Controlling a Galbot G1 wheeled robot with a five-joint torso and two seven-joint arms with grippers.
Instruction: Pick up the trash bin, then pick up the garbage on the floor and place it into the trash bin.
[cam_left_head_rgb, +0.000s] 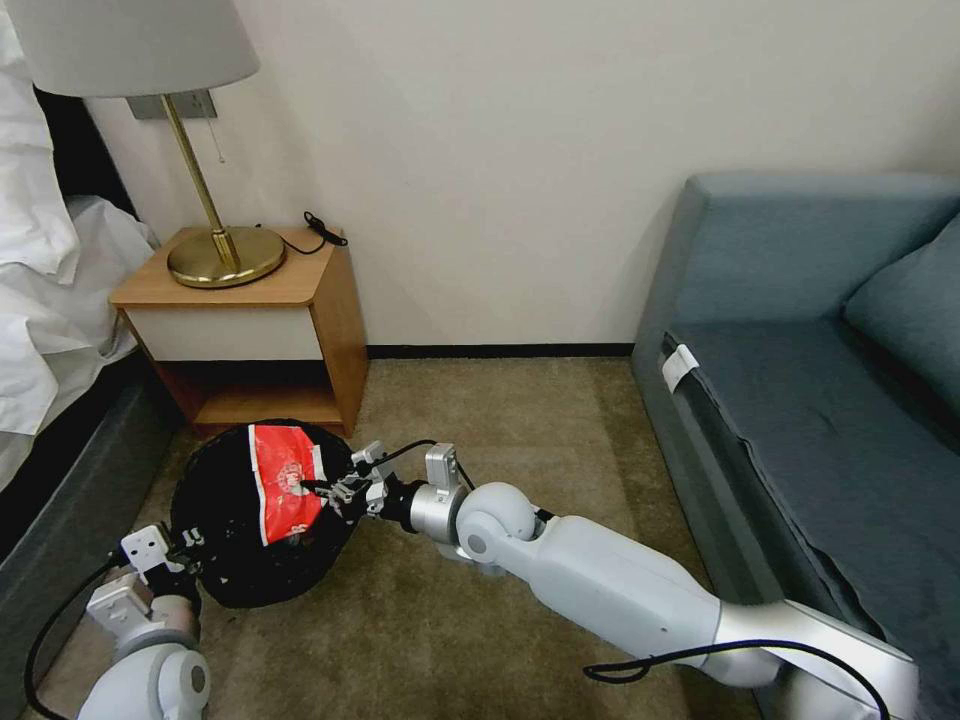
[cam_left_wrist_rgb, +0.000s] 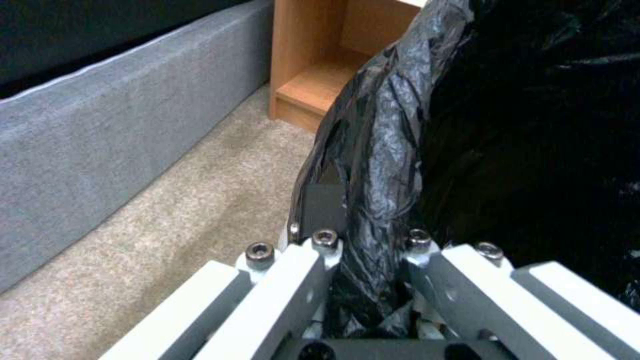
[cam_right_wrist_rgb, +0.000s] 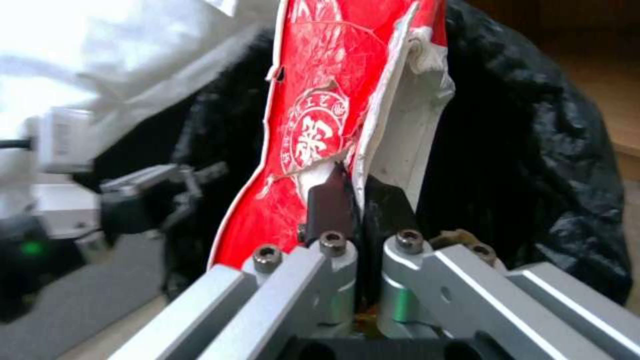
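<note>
Trash bin (cam_left_head_rgb: 250, 545): round, lined with a crinkly black plastic bag (cam_left_wrist_rgb: 387, 150) folded over the rim; sits low in front of the wooden nightstand (cam_left_head_rgb: 250, 330), above the beige-brown short-pile carpet (cam_left_head_rgb: 480, 620). Whether its base touches the floor cannot be told.

Left gripper (cam_left_head_rgb: 190, 552): at the bin's near-left rim. In the left wrist view its jaws are clenched on a bunched, glossy fold of the bag and the rim; one dark finger pad (cam_left_wrist_rgb: 323, 205) lies flat against the outside of the plastic.

Right gripper (cam_left_head_rgb: 325, 490): reaches in from the right on a long pale arm and sits at the bin's far-right edge, over the mouth. Its black fingertips (cam_right_wrist_rgb: 330, 202) are closed tight on the lower edge of a crumpled red-white wrapper (cam_left_head_rgb: 288, 480).

Wrapper: thin creased foil or paper, red face with a round white printed emblem, white torn strip along one side. It hangs spread across the bin opening, above the black liner, held only at the pinched edge.

Surroundings: brass lamp (cam_left_head_rgb: 215, 240) with white shade on the nightstand; white bedding (cam_left_head_rgb: 50, 290) to the left; blue-grey fabric sofa (cam_left_head_rgb: 820, 400) to the right.
</note>
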